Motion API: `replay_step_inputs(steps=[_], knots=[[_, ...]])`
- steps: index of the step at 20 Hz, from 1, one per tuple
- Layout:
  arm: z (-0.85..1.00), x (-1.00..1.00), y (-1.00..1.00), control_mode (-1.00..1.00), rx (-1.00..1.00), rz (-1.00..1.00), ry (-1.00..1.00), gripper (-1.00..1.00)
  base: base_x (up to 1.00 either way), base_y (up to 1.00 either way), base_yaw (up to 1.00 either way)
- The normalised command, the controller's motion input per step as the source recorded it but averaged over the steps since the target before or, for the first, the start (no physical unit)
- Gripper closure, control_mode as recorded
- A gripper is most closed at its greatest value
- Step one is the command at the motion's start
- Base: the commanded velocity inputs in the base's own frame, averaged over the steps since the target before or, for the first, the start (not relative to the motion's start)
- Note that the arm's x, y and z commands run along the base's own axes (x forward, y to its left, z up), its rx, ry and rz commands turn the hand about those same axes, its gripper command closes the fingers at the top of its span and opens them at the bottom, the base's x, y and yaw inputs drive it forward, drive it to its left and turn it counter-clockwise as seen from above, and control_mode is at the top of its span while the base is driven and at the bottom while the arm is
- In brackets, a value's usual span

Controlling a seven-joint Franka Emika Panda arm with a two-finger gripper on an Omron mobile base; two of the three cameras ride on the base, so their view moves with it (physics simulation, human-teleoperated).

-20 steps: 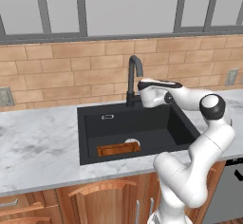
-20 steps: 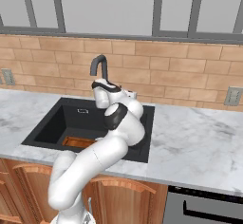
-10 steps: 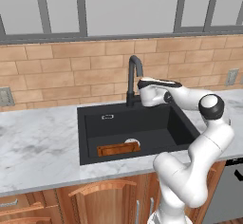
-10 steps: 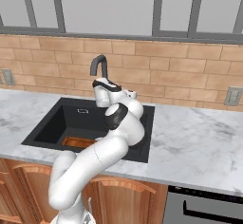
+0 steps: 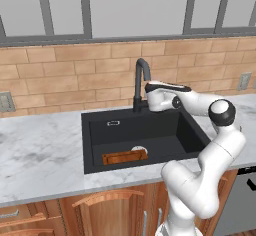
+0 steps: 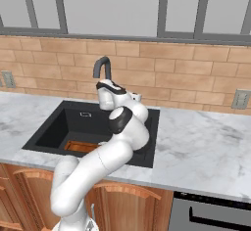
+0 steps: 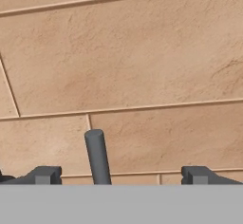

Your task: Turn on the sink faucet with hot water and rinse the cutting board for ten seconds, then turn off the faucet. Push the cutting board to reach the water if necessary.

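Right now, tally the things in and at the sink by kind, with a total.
Sink faucet: 1
Cutting board: 1
Sink basin: 1
White drain: 1
Overflow slot: 1
Robot hand, at the faucet lever: 1
Total: 6

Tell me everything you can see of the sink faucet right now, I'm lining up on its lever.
The sink faucet is a tall matte-black gooseneck tap standing upright at the back rim of the sink, against the brick wall. Its spout curves over and down toward the basin. No water runs from it. In the hand view its short dark lever stands between the spread fingertips of the gripper, nearer one of them; whether they touch it I cannot tell.
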Motion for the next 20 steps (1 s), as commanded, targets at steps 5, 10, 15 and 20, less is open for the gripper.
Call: replay_step_inputs(steps=[5, 10, 15, 20], knots=[[0.00, 0.04, 0.00, -1.00, 0.00, 0.00, 0.00, -1.00, 0.00, 0.00, 0.00], [0.00, 0.08, 0.00, -1.00, 0.00, 0.00, 0.00, -1.00, 0.00, 0.00, 0.00], [0.00, 0.06, 0.00, -1.00, 0.00, 0.00, 0.00, -1.00, 0.00, 0.00, 0.00], [0.00, 0.02, 0.00, -1.00, 0.00, 0.00, 0.00, -1.00, 0.00, 0.00, 0.00]])
